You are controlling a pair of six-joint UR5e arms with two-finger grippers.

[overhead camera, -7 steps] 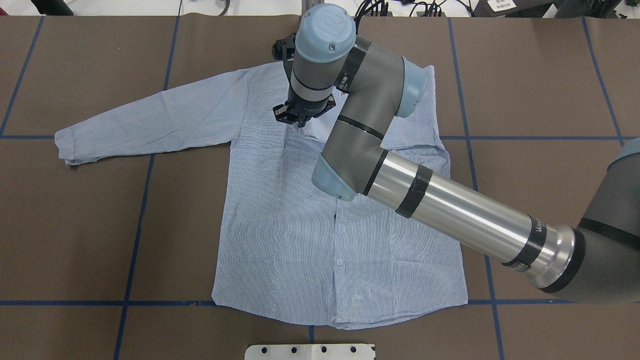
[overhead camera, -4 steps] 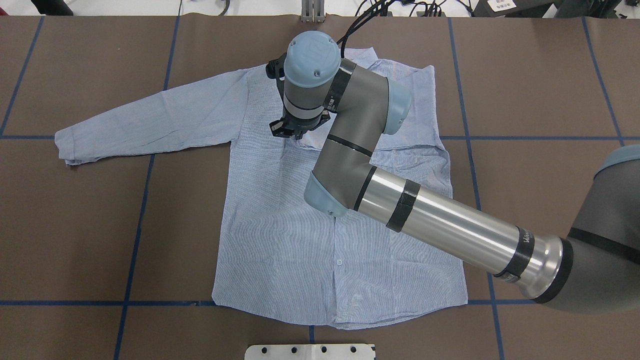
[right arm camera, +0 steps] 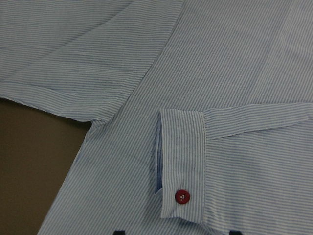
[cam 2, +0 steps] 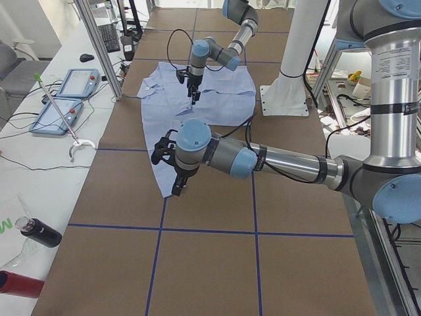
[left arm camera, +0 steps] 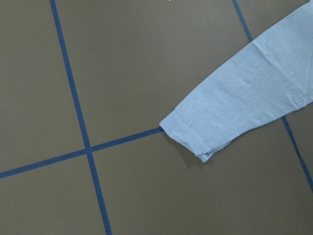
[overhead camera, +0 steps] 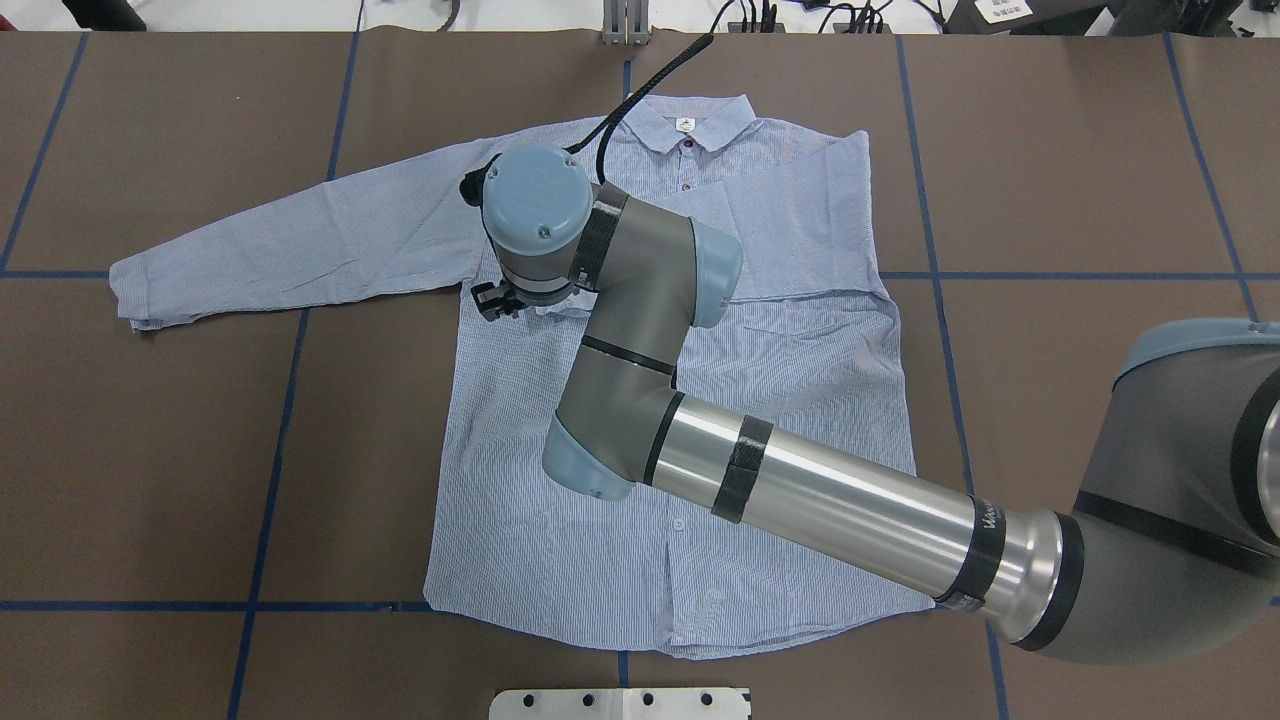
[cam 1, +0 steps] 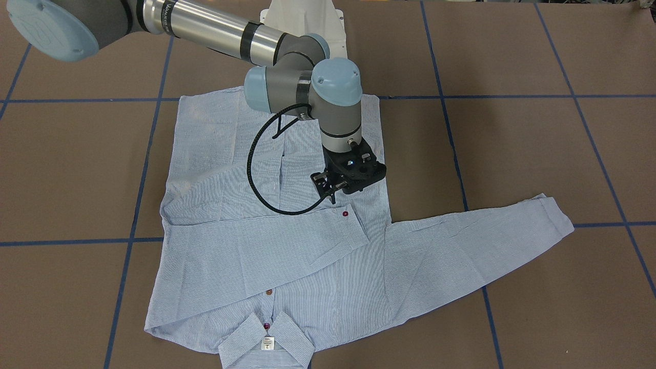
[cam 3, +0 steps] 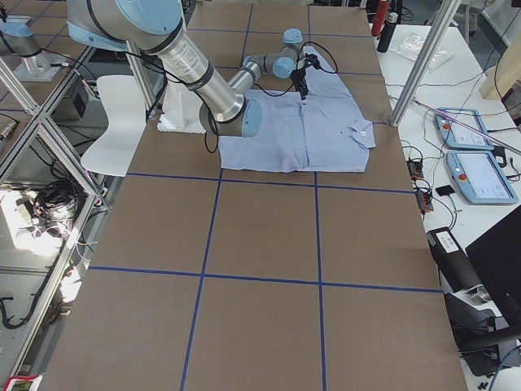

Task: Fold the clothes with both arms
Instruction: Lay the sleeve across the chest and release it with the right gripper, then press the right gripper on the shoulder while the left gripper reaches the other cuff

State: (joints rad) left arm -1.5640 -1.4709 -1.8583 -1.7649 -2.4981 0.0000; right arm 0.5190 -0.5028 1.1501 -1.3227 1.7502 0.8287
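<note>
One fold is in: the light-blue striped button-up shirt (overhead camera: 520,540) lies flat on the brown, blue-taped table (overhead camera: 150,450), its robot's-right sleeve (cam 1: 256,241) laid across the chest below the white-labelled collar (overhead camera: 690,125). The right gripper (cam 1: 330,192) hovers just over that sleeve's red-buttoned cuff (cam 1: 345,213), fingers spread, gripping nothing. The left gripper (cam 2: 179,187) hangs above the tip of the other sleeve (overhead camera: 300,240), stretched sideways away from the collar, and whether its fingers are parted cannot be told; that sleeve and the body folds look left to do, and no basket or box shows.
</note>
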